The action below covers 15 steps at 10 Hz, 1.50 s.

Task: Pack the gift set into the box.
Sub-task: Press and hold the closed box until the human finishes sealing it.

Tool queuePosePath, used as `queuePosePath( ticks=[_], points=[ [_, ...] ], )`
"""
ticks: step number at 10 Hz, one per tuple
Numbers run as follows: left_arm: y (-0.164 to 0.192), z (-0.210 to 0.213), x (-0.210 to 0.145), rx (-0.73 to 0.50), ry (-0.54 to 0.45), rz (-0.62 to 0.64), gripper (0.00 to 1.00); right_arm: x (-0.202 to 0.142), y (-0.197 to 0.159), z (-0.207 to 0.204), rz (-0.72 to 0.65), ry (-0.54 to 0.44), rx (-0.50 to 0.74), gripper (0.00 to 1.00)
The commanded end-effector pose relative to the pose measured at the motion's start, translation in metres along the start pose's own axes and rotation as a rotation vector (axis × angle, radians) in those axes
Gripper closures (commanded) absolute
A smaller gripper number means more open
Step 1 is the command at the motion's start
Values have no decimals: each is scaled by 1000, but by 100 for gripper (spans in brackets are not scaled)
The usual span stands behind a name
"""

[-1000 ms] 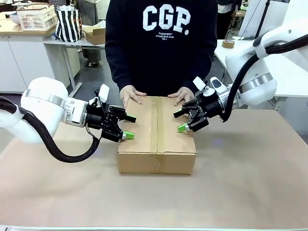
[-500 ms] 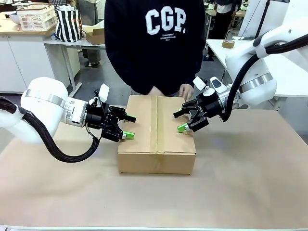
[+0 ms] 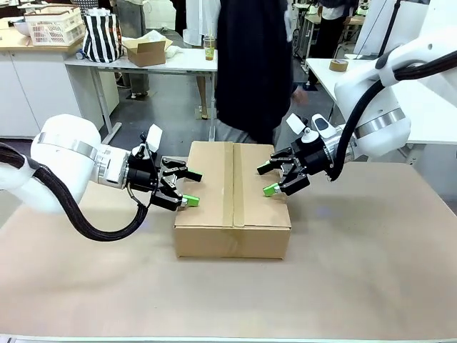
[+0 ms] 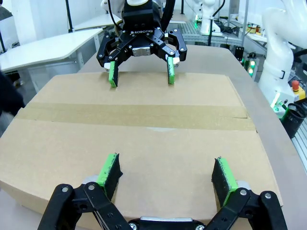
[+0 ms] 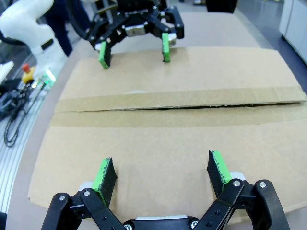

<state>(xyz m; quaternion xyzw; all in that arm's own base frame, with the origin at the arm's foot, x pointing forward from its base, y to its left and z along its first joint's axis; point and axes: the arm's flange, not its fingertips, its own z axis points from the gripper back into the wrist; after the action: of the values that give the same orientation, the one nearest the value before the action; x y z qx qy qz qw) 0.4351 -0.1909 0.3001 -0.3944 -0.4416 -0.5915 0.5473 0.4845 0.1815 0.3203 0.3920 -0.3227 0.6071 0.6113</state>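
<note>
The box point(image 3: 232, 193) lies in the middle of the table with its top flaps down and a strip of tape along the centre seam. My left gripper point(image 3: 191, 187) is open, its green pads over the box's left top edge. Over the right top edge my right gripper point(image 3: 265, 179) is open too. In the left wrist view the left gripper point(image 4: 167, 176) spreads over the box top point(image 4: 144, 139), facing the right gripper point(image 4: 140, 76). The right wrist view shows the right gripper point(image 5: 162, 173) over the box point(image 5: 168, 124), opposite the left gripper point(image 5: 134, 55). The gift set is out of view.
A person point(image 3: 250, 71) stands just behind the table, turned away from it. The brown table point(image 3: 357, 271) has free room in front of and beside the box. A small carton point(image 3: 146, 50) sits on a far bench, and a tape roll point(image 3: 338, 65) on the right-hand desk.
The person's hands have left the box top and the person has turned away from the table. Both grippers stay where they were, still open.
</note>
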Motion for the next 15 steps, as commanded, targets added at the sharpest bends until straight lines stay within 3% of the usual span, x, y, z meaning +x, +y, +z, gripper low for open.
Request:
queuePosePath(
  ticks=[1,15],
  points=[
    [-1,0,-2,0,2,-1,0,-6,0,-1,-9,10,-2,0],
    [-1,0,-2,0,2,-1,0,-6,0,-1,-9,10,-2,0]
  ],
)
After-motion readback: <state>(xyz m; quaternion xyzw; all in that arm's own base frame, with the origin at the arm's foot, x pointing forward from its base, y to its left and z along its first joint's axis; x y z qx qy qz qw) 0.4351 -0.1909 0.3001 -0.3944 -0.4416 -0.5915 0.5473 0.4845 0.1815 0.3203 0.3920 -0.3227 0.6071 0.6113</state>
